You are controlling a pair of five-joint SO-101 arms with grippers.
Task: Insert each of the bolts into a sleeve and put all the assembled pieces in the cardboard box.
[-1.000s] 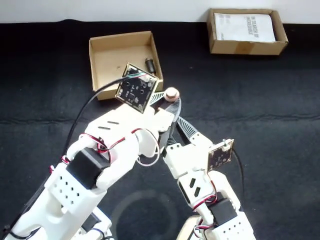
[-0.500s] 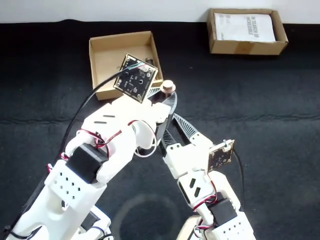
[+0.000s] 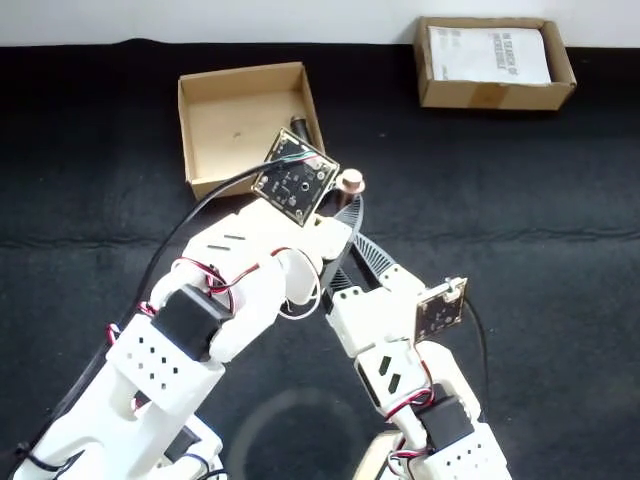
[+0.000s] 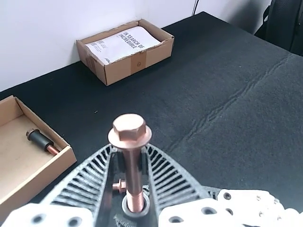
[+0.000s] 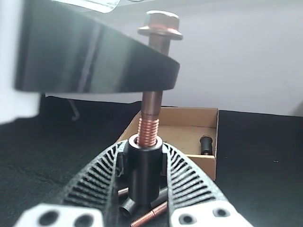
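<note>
My left gripper [image 4: 129, 158] is shut on a copper bolt [image 4: 130, 135] and holds it upright, hex head on top. The bolt's threaded end [image 5: 147, 130] sits in the mouth of a black sleeve [image 5: 144, 165], and my right gripper [image 5: 143, 152] is shut on that sleeve. In the high view the bolt head [image 3: 349, 183] shows just right of the cardboard box [image 3: 235, 125], with the left gripper [image 3: 345, 203] above the right gripper [image 3: 352, 245]. One assembled piece [image 3: 300, 128] lies in the box along its right wall. Loose bolts and sleeves [image 5: 144, 215] lie on the mat under the grippers.
A second cardboard box [image 3: 495, 62] holding a printed sheet stands at the back right. Black cloth [image 3: 520, 200] covers the table, open to the right of the arms. A white wall runs along the table's back edge.
The left arm shifted the bolt head slightly up and left toward the box, then back to the right. The right arm has kept still with the sleeve.
</note>
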